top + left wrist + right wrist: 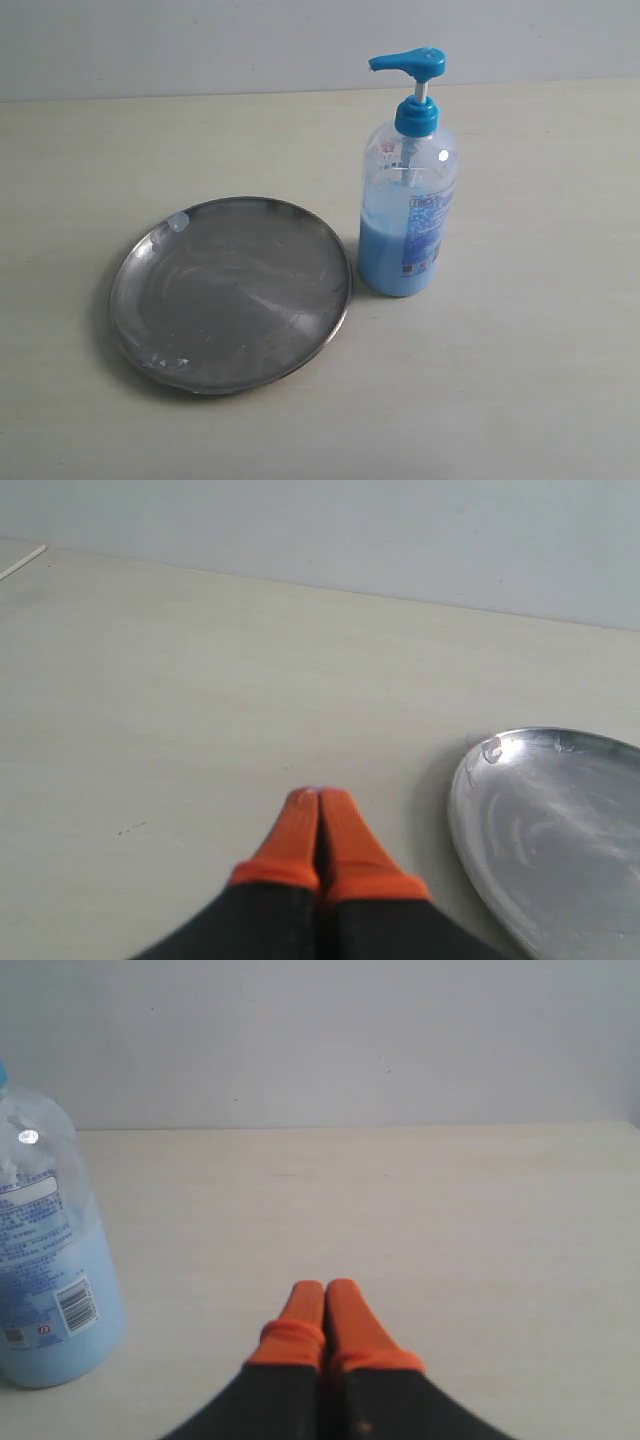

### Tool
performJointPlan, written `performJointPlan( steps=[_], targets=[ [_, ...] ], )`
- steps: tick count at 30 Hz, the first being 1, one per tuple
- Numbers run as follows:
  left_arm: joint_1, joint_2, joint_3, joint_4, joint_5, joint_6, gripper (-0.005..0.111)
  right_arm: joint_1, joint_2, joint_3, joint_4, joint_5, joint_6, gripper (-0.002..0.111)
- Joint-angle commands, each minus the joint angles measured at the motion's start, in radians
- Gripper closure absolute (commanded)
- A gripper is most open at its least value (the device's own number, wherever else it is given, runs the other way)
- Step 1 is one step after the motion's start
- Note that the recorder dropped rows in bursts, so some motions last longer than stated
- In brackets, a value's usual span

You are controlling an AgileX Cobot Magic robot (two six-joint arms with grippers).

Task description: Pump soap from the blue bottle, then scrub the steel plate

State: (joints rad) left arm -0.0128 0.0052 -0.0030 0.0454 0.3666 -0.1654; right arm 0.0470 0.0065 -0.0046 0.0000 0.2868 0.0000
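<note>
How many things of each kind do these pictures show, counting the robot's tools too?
Pump bottles: 1, the blue bottle
Plates: 1, the steel plate
Tools: 2, the left tool and the right tool, both shut
Total: 4

No word or number can be read with certainty. The blue bottle [408,215] carries a blue printed label [35,1250] with lines of small white writing, too fine and blurred to make out. On this label, in the right wrist view, stands a white barcode [77,1306] with tiny digits, not legible. Beside it is a small red mark [44,1329], perhaps a logo.
</note>
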Motion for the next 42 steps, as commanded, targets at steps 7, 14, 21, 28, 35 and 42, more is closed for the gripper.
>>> performJointPlan(
  steps=[7,14,21,28,35,42],
  targets=[
    [0.001,-0.005,0.003,-0.006,-0.009,-0.001,0.107,-0.006,-0.007,0.005,-0.006,-0.011,0.000,0.108],
    [0.001,-0.005,0.003,-0.006,-0.009,-0.001,0.107,-0.006,-0.007,0.005,-0.006,-0.002,0.000,0.108],
    [0.001,-0.005,0.003,-0.006,-0.009,-0.001,0.107,-0.006,0.053,-0.055,-0.006,0.025,0.000,0.108],
    [0.001,-0.005,0.003,-0.006,-0.009,-0.001,0.107,-0.006,0.140,-0.164,-0.006,0.027,0.000,0.108],
    [0.001,-0.005,0.003,-0.006,-0.009,-0.001,0.107,-0.006,0.222,-0.253,-0.006,0.027,0.000,0.108],
    [0.001,-0.005,0.003,-0.006,-0.009,-0.001,0.107,-0.006,0.313,-0.323,-0.006,0.027,0.000,0.108]
  ],
)
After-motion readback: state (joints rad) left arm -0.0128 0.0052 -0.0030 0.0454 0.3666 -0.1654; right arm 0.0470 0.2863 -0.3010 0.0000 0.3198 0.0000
